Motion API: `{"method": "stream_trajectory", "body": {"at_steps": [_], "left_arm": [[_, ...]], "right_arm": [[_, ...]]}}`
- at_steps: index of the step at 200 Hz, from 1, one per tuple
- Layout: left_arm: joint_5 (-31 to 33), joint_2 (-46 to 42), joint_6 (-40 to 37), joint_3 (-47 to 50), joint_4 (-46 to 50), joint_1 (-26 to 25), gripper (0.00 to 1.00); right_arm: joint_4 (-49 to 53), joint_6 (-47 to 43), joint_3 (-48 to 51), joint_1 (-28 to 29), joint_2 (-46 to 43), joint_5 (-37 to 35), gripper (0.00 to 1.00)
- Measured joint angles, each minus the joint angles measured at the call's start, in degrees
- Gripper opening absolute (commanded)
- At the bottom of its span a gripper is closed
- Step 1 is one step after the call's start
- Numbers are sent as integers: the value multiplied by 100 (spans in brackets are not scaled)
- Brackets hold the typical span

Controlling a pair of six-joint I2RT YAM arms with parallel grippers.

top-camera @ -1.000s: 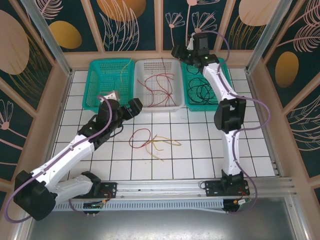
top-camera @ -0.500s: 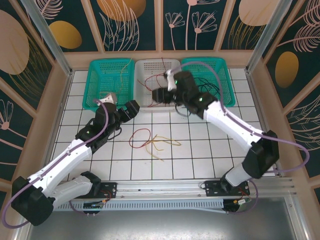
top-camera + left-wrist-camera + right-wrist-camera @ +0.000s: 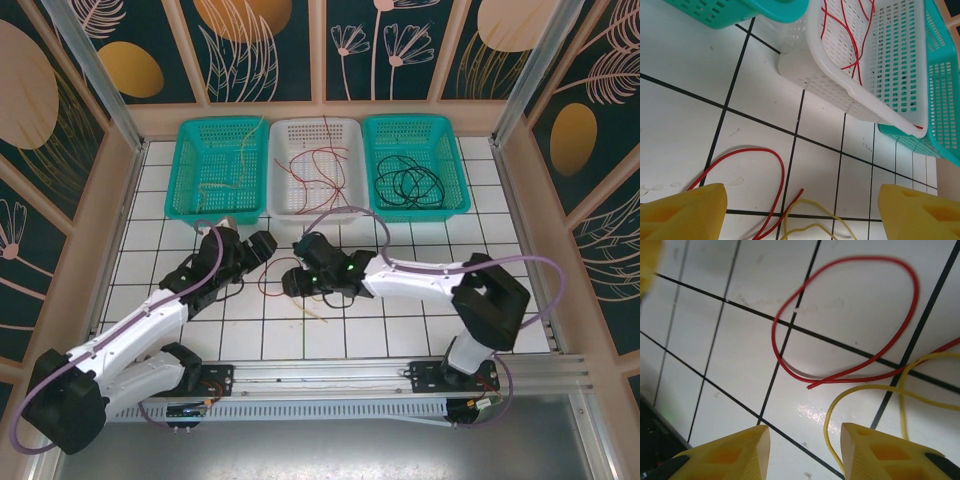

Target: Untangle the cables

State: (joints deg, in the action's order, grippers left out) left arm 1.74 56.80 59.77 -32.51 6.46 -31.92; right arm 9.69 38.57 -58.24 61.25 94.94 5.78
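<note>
We see the right arm (image 3: 420, 280) has swung back from the teal plastic basket (image 3: 418, 213) of black wires (image 3: 405, 185). The right gripper (image 3: 802, 455) now hangs over the thin red wire loop (image 3: 774, 337) crossing the pale yellow wire (image 3: 865, 386) on the white gridded table (image 3: 400, 320), fingers parted and empty. The left gripper (image 3: 800, 215) is just beside it, also spread and empty. We judge the next pick is starting. The baskets are well apart from the wires, but the grippers crowd each other.
</note>
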Motion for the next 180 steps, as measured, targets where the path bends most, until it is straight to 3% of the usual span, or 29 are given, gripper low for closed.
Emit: {"method": "stream_trajectory", "body": {"at_steps": [91, 119, 148, 180], "left_arm": [[0, -59, -15, -7, 24, 13, 78], [-4, 20, -66, -61, 22, 13, 76], [-50, 245, -210, -190, 31, 13, 68], [-269, 634, -529, -299, 103, 13, 56]], "right_arm": [[437, 275, -636, -20, 1049, 20, 34], [584, 326, -636, -59, 1062, -4, 20], [798, 389, -627, -186, 1056, -144, 3], [953, 378, -310, -457, 678, -313, 0]]}}
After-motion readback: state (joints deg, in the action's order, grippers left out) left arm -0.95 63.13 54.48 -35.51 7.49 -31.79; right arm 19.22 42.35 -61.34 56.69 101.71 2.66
